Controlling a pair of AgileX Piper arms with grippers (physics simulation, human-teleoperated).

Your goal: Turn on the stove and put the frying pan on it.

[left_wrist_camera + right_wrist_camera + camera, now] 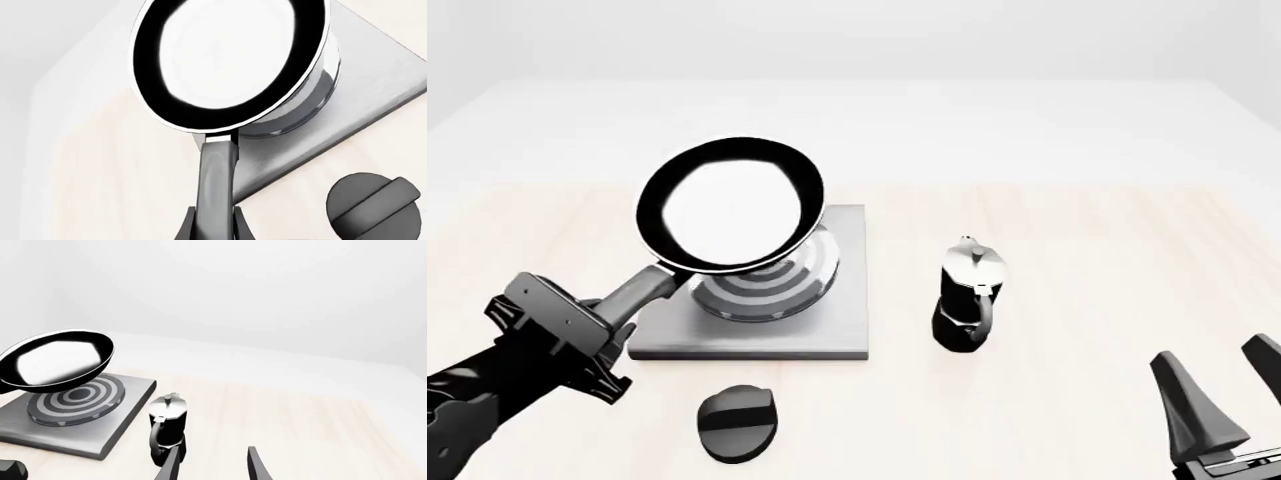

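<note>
The frying pan (731, 205) (227, 60) (57, 360), black with a glossy inside, hangs tilted above the stove's ring burner (767, 288) (77, 400), apart from it. My left gripper (607, 310) (213, 227) is shut on the pan's long handle (217, 175) near its end. The grey stove slab (834, 335) (373, 90) (130, 390) lies flat on the table. Its round black knob (739, 422) (373, 205) sits on the table in front of the slab. My right gripper (1224, 385) (215, 465) stands open and holds nothing at the near right, away from the stove.
A black-and-silver moka pot (970, 295) (167, 425) stands upright just right of the stove slab, between it and my right gripper. The light wooden table (1068, 400) runs to a pale far edge.
</note>
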